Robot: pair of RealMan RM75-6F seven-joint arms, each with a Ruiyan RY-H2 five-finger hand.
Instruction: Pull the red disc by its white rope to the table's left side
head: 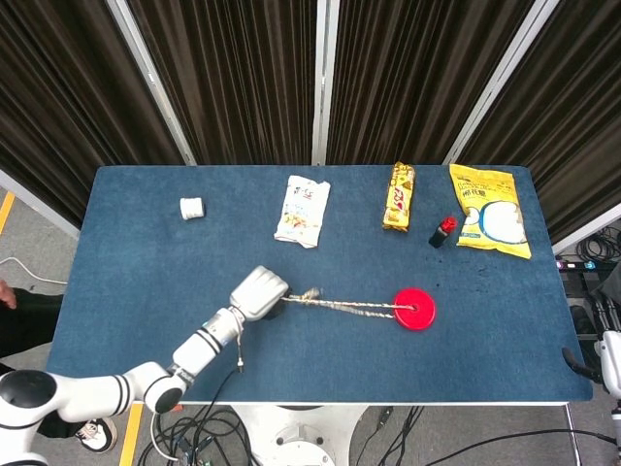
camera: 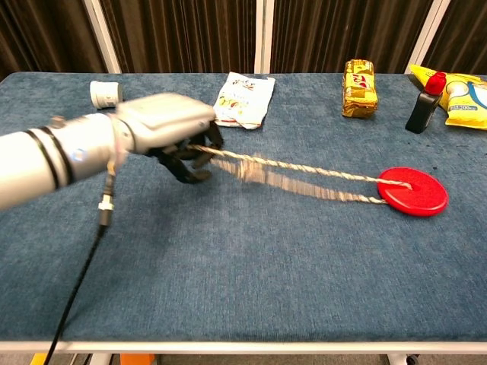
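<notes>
While fingers curled tight round white rope (camera: 304,181), left hand (camera: 163,125) held it mid-table, left of centre. Rope ran taut, long axis left-right, to red disc (camera: 413,191) flat right of centre. Right hand open at table's right edge.

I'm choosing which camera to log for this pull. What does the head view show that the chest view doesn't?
Only the head view shows the table's near corners, the floor cables and the whole yellow bag. Only the chest view shows the fingers hooked under the white rope, which lifts off the cloth. Both show the left hand holding the rope and the red disc.
</notes>
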